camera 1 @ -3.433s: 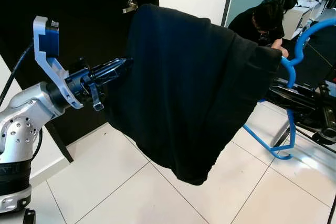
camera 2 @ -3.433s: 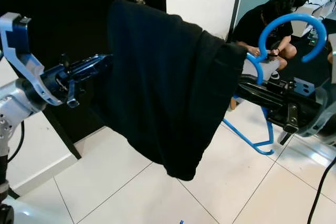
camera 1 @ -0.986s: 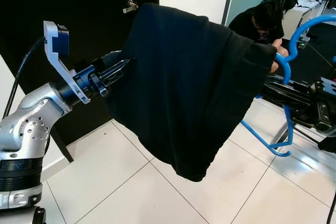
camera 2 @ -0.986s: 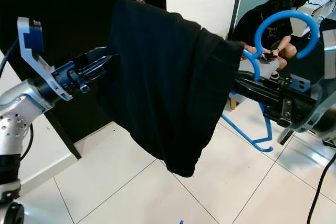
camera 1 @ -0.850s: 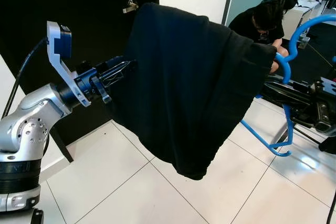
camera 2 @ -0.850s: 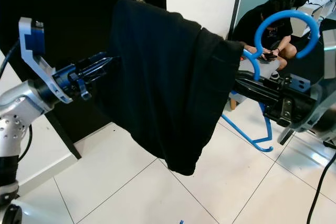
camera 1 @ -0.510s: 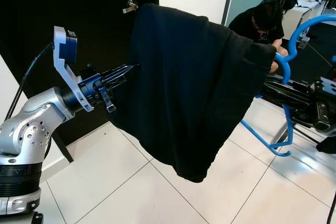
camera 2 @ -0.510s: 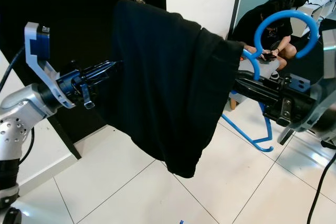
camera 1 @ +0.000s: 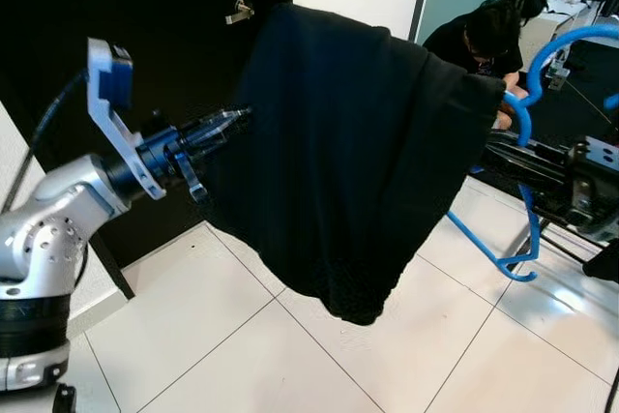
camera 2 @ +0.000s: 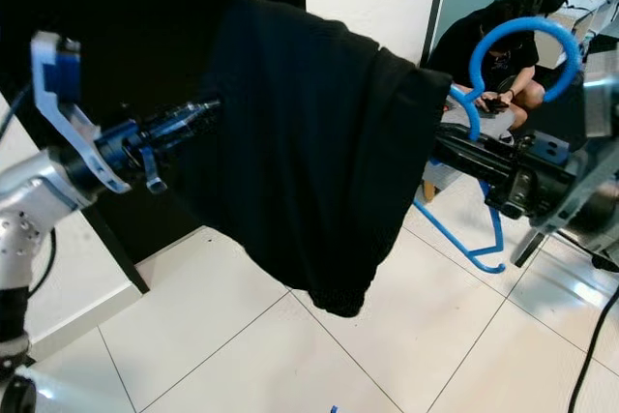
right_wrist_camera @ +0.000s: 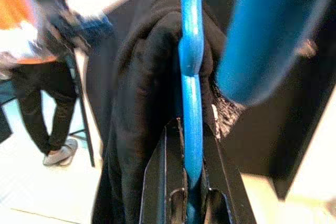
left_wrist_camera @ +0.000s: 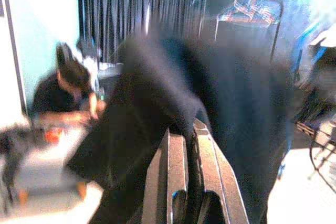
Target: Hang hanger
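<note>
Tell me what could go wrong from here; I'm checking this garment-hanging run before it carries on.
1. The left gripper pinches only an edge of the black garment; that fold could slip free.
2. The right gripper clamps just the thin bar of the blue hanger, so the hanging cloth's weight might twist it.
3. A person sits close behind, so a wide swing of the hanger's hook could come near them.

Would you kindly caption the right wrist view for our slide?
Right gripper clamps the blue hanger, black garment draped over it.
</note>
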